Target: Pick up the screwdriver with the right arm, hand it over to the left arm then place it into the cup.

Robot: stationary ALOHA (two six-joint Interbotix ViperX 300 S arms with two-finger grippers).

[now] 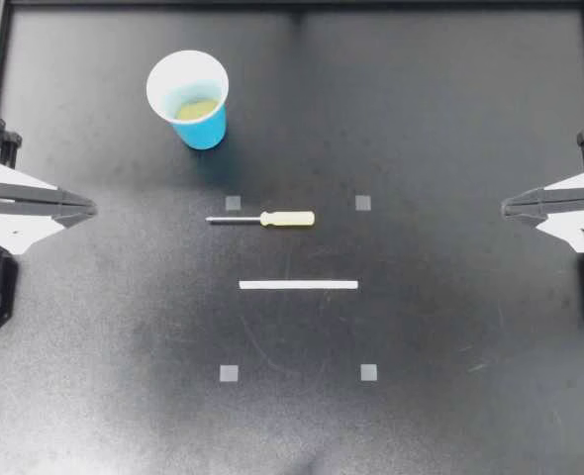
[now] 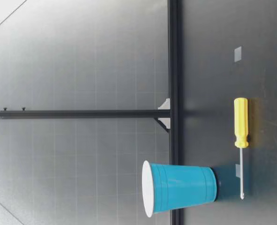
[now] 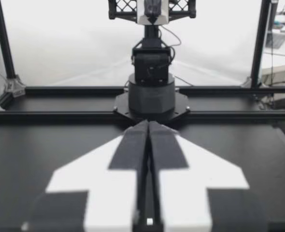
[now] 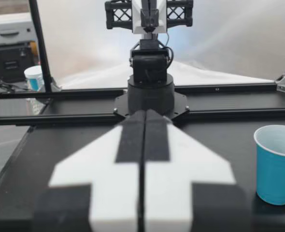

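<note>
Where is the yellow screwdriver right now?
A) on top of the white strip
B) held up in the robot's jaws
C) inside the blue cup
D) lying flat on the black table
D: the yellow-handled screwdriver lies flat on the black table, touching neither the blue plastic cup nor the white strip.

black table (image 1: 470, 109) carries blue cup (image 1: 209, 129), yellow screwdriver (image 1: 272, 219), white strip (image 1: 298, 285), four grey squares (image 1: 234, 203).
</note>
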